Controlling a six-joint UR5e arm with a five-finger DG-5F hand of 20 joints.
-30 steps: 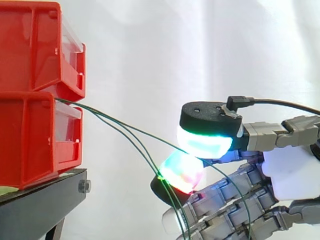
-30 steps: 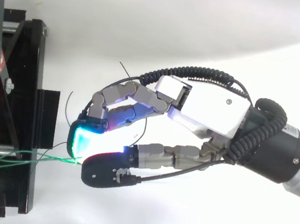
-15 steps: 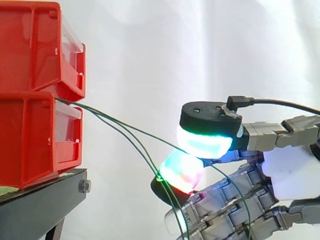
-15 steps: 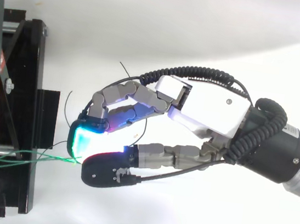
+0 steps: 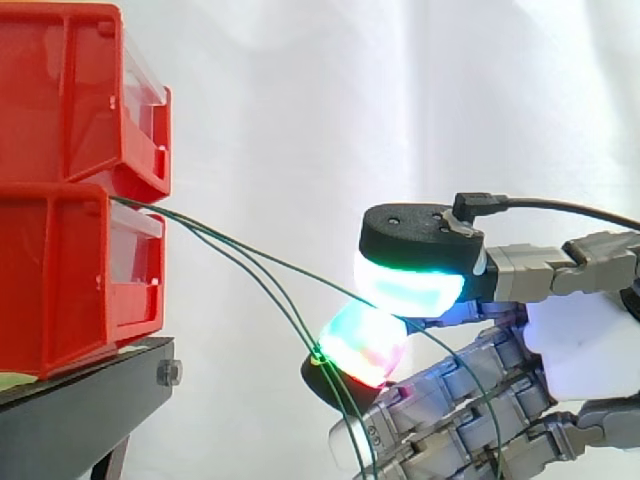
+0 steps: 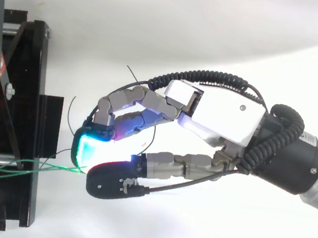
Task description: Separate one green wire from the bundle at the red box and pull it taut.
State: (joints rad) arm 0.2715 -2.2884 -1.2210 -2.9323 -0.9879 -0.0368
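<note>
Fanning out from the red box [image 5: 60,270], the green wires [image 5: 150,209] slope down to its right, and one wire [image 5: 300,270] ends pinched in the hand [image 5: 585,350], between thumb and finger. Two others lie against the lower pad [image 5: 360,345]. Pulling away from the box could drag them along, or a light pinch could let the thin wire slip.

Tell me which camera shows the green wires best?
The side view: the green wires fan out from the red box against the white curtain toward the hand. In the top view they are faint streaks across the black stand.
</note>
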